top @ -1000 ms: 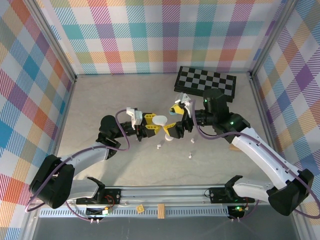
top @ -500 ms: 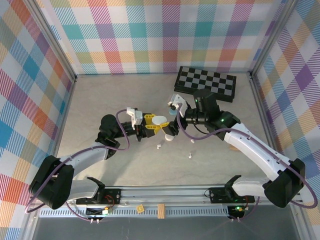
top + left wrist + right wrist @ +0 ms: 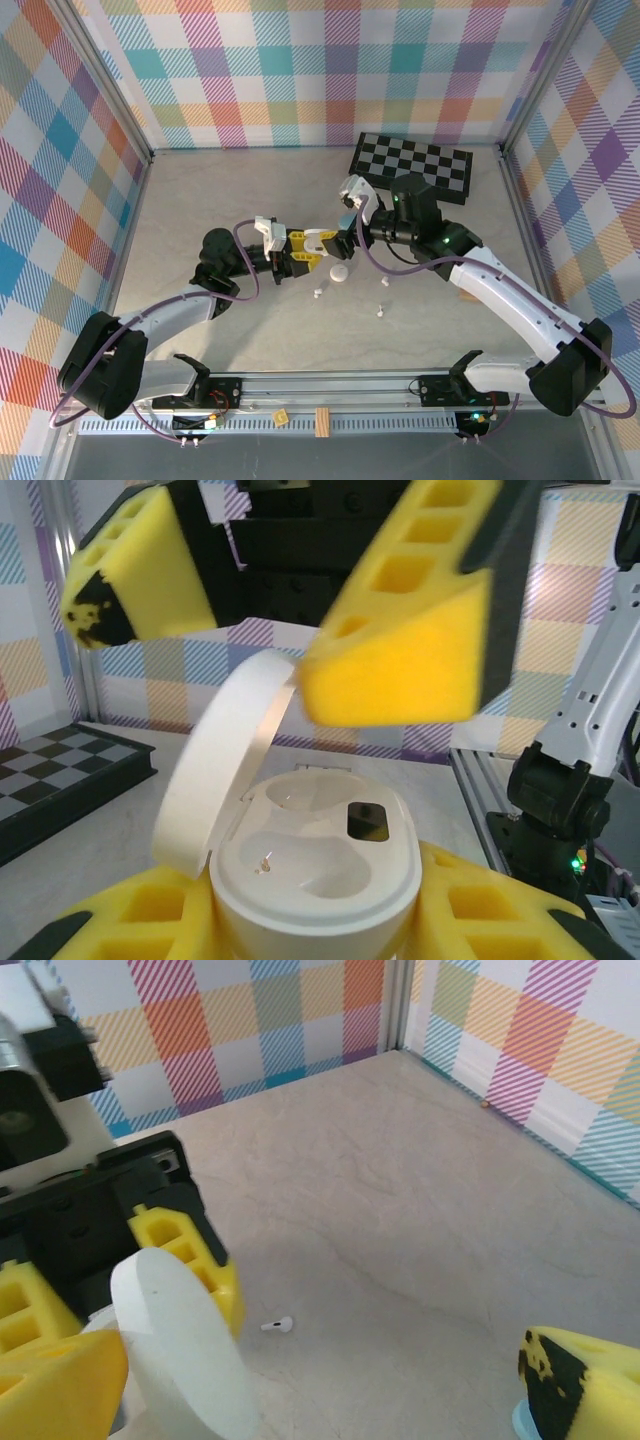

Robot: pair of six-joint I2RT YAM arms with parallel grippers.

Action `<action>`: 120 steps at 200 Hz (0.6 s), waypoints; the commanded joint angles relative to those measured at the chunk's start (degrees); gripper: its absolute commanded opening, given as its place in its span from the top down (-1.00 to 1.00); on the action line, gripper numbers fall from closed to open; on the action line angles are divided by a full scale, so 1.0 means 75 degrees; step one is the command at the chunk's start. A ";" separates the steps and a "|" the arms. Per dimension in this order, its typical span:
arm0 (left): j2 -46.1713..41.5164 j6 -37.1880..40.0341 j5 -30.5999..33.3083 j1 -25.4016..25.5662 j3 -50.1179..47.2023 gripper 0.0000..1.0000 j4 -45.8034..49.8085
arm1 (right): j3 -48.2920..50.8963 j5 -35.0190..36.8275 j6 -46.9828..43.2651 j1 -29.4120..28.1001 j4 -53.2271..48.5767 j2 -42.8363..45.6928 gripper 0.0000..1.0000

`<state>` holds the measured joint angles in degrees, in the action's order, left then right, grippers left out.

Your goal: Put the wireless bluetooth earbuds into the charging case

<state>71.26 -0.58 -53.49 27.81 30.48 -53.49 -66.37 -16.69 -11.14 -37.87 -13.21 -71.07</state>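
Update: right gripper (image 3: 338,228) moves level beside the charging case (image 3: 315,870), jaws spread wide; left gripper (image 3: 303,253) pinches that case, lid (image 3: 215,765) open. Wells (image 3: 300,855) bare, earbuds (image 3: 317,293) wait at lower centre.

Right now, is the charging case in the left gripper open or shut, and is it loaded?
Open and empty. The charging case has its lid standing up on its hinge, and both wells look bare.

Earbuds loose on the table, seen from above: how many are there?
3. One earbud lies on the near side of the left tool holding the charging case, one farther right, one nearer than that. Others may be hidden.
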 commanded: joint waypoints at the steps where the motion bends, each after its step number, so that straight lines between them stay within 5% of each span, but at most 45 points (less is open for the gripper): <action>1: -0.0320 0.0088 -0.0401 -0.0005 0.0005 0.32 -0.0250 | -0.0328 0.0343 0.0299 0.0033 0.0100 -0.0203 -0.96; 120: -0.0342 0.0174 -0.0190 -0.0007 0.0081 0.31 -0.0036 | -0.0399 -0.1291 0.0150 0.0062 -0.0339 0.0018 -0.94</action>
<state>68.82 -0.19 -53.95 27.81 30.46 -52.47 -68.38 -21.89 -9.43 -37.85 -15.55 -73.23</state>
